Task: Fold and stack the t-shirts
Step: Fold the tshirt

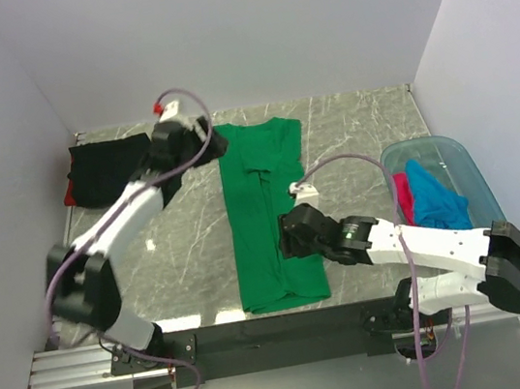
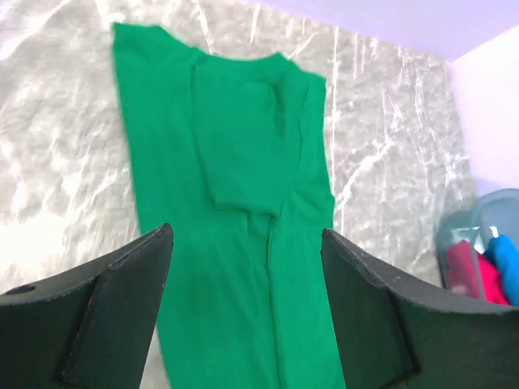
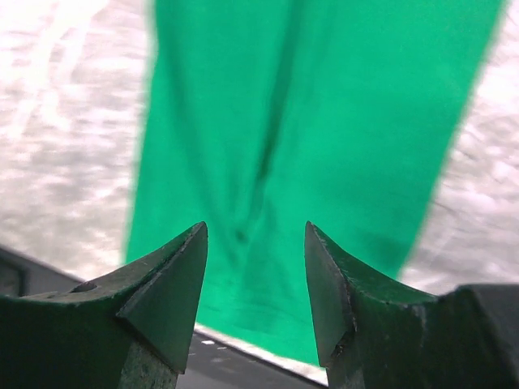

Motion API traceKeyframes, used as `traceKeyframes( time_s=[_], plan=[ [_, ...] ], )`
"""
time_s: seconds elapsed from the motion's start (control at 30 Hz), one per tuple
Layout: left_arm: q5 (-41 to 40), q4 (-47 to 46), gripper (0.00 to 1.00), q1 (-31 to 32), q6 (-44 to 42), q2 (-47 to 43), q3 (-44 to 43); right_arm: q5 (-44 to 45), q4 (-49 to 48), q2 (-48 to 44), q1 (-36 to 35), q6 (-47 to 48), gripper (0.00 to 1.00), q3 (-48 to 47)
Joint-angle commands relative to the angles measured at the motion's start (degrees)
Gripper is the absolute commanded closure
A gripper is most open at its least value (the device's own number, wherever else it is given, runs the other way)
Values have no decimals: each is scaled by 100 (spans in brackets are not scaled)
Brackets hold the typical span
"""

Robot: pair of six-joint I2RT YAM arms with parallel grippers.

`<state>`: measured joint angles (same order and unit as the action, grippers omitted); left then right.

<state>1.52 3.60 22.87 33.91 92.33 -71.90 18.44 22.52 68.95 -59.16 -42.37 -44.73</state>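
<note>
Right gripper (image 3: 255,235) above green t-shirt (image 3: 324,105)

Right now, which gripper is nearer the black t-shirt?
Left. The left gripper is beside the black t-shirt; the right gripper is farther off, over the green t-shirt.

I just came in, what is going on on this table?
Two robot arms are folding t-shirts. A green t-shirt lies on the table as a long strip, sides folded in. The left claw is open by its far end, the right claw open by its near end; neither holds cloth. A black t-shirt sits on a red t-shirt in the far left corner. A blue t-shirt and a pink t-shirt lie in the tub at right.
</note>
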Motion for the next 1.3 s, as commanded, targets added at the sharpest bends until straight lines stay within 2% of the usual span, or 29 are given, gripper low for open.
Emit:
traceKeyframes(
  time_s=[0.0, 0.07, 0.27, 0.4, 0.57, 0.8, 1.0, 1.27],
  plan=[
    [-459, -307, 21, 146, 502, -766, 1579, 108, -20, -171, 246, -43, 41, 578],
    [-538, -316, 21, 278, 687, -1181, 2447, 37, -29, -302, 308, -104, 41, 806],
    [-741, 71, 21, 1052, 1371, -2613, 4040, -182, 77, -777, 326, -403, 42, 1343],
    [-898, 395, 22, 1718, 1908, -3868, 4675, -427, 121, -1199, 317, -693, 42, 1669],
    [-1355, 1317, 22, 2369, 2497, -4723, 4966, -631, 252, -1436, 212, -983, 42, 1959],
    [-1576, 1662, 23, 3108, 3156, -4988, 5326, -710, 533, -1849, -78, -1537, 42, 2267],
    [-1751, 1521, 22, 3863, 3692, -4673, 5441, -754, 534, -1903, -464, -1994, 42, 2478],
    [-1998, 1495, 24, 4366, 4114, -4347, 5406, -596, 604, -1639, -861, -2381, 42, 2425]
  ],
)
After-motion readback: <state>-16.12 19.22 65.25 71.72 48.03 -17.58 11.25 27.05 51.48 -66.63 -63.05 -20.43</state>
